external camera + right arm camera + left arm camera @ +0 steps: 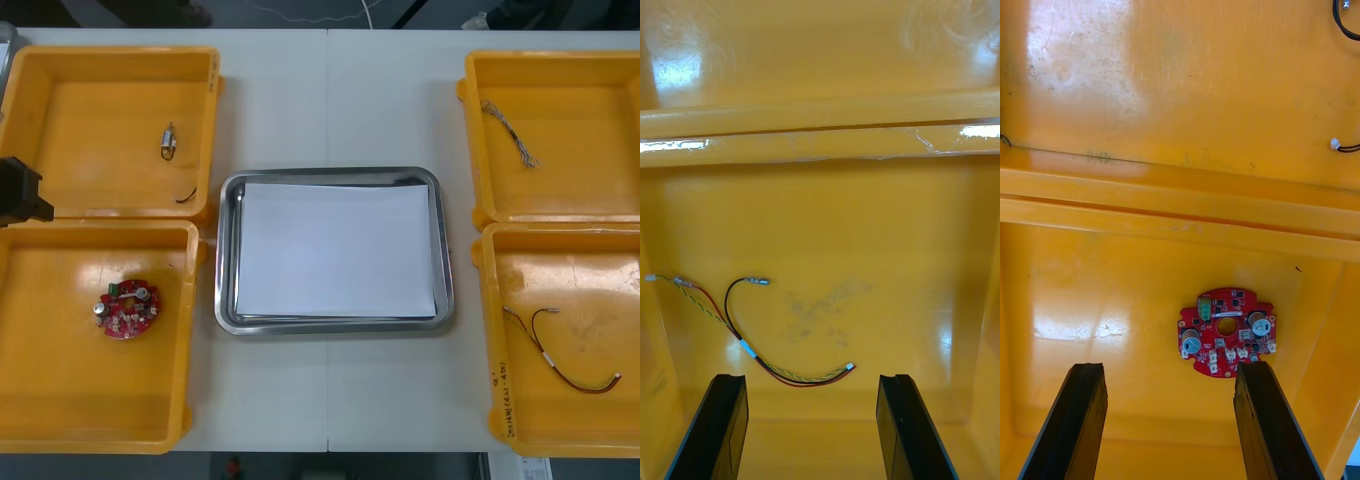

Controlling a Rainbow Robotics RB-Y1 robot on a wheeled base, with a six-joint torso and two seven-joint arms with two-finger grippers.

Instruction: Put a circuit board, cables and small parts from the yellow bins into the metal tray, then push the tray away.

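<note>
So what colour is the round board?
The board is red; the left wrist view shows it best.

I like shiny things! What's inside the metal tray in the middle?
Inside the metal tray lies a flat white sheet covering nearly its whole floor, with nothing on top. The sheet hides whatever is beneath it.

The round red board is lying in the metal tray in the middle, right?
No. The round red circuit board lies in the near yellow bin on the robot's left, not in the metal tray; the front view shows it. The left gripper hangs open above that bin, the right gripper open above the red and yellow cable.
</note>
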